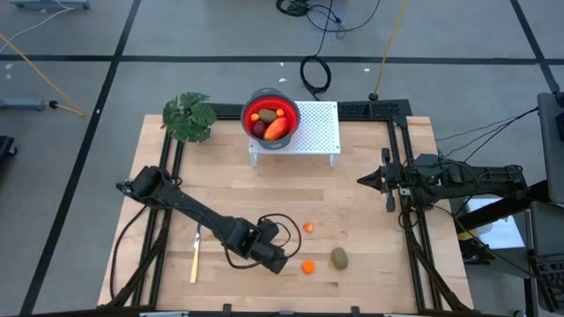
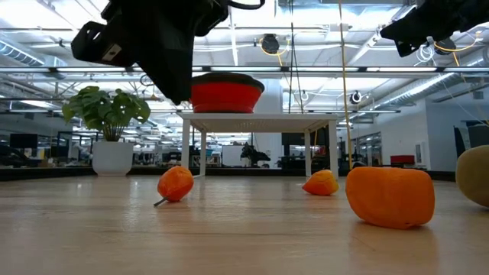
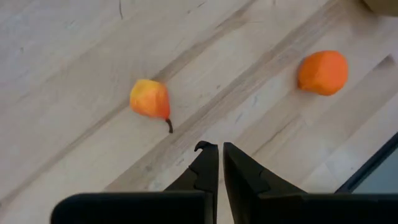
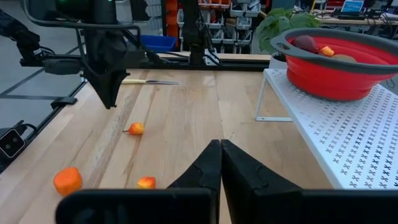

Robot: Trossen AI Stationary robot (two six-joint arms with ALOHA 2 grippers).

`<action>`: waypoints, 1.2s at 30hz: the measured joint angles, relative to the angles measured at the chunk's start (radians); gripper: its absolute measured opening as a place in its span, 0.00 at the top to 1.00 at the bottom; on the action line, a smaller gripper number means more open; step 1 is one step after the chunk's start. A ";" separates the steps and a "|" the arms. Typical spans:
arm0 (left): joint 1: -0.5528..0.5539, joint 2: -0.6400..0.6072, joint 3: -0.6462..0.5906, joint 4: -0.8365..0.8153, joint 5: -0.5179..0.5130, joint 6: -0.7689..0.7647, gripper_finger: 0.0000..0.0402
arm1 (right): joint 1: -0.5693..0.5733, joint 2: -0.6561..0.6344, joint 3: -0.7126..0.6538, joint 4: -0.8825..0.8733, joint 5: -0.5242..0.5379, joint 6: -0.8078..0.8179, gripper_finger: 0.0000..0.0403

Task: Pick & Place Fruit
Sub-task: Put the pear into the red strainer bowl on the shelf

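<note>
Three small orange fruits (image 1: 308,267) and an olive-brown oval (image 1: 339,258) lie loose on the bench (image 1: 370,194) near its front edge (others fill the red bowl (image 1: 249,124) on the white stand (image 1: 322,132)). Left gripper (image 1: 280,262) hovers over the leftmost of them, jaws shut, empty; right gripper (image 1: 363,180) waits at the right edge, shut

Grey floor (image 1: 220,35) crossed by dark tape lines, with black cables (image 1: 315,72) and a yellow cord (image 1: 35,88) lying on it. Beyond the table, an open hall: white ceiling beams (image 2: 321,69), round lamps, distant desks (image 2: 46,153).
</note>
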 joint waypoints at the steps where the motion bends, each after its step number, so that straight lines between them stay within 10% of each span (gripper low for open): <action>1: -0.001 0.004 0.000 0.000 0.000 -0.007 0.95 | 0.000 0.000 0.000 0.000 0.000 0.000 0.99; 8: -0.003 0.008 0.000 -0.044 -0.018 -0.075 0.89 | 0.000 0.000 0.000 0.000 0.000 0.000 0.99; 23: 0.005 0.052 0.000 -0.062 -0.096 -0.151 0.42 | 0.000 0.000 0.000 -0.001 0.000 0.000 0.99; 36: 0.034 0.128 0.000 -0.052 -0.066 -0.153 0.37 | 0.000 0.000 0.000 -0.016 0.000 -0.004 0.99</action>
